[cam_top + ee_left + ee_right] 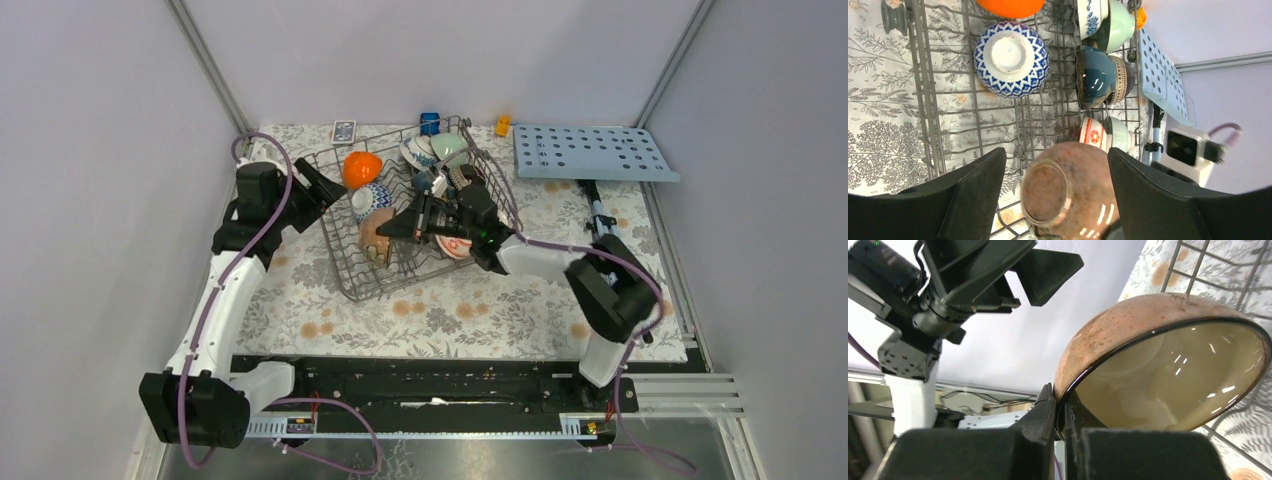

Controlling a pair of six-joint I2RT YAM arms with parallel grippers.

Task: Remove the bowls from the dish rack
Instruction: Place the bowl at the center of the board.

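Observation:
The grey wire dish rack (400, 281) stands mid-table and holds several bowls: orange (361, 167), blue-and-white patterned (370, 198), pale green (450, 147), dark blue (1095, 75) and red-and-white (1093, 132). My right gripper (1060, 395) is shut on the rim of the brown bowl (1148, 330) and holds it tilted over the rack's near left part (374, 232). My left gripper (1054, 152) is open at the rack's left side (325, 192). Its fingers are empty, off to the left of the brown bowl (1068, 192).
A flat light-blue board with holes (590, 152) lies at the far right. A card box (343, 130), a small blue object (429, 122) and a small orange object (502, 125) sit behind the rack. Walls close in on three sides.

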